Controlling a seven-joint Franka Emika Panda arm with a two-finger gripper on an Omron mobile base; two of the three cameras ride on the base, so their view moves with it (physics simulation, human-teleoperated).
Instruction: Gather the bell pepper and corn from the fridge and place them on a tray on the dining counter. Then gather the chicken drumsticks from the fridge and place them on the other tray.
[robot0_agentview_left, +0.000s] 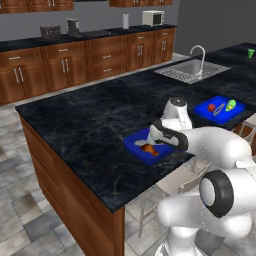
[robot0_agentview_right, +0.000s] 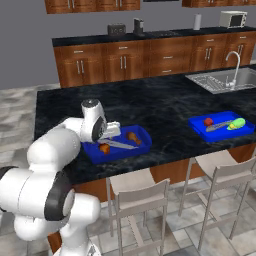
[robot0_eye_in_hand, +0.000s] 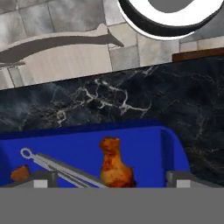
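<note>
On the dining counter lies a blue tray with two orange-brown chicken drumsticks in it. One drumstick lies between my fingertips, and the other sits further right beside a thin silver utensil. My gripper hovers low over this tray, open, its jaws wider than the drumstick and not gripping it. The second drumstick is to the right. A second blue tray further right holds the red bell pepper and the corn. The fridge is out of view.
A sink with a tap is set into the counter's far side. Pale stools stand along the near edge under the trays. A wall counter with wood cabinets runs along the back. A small green cup sits far right.
</note>
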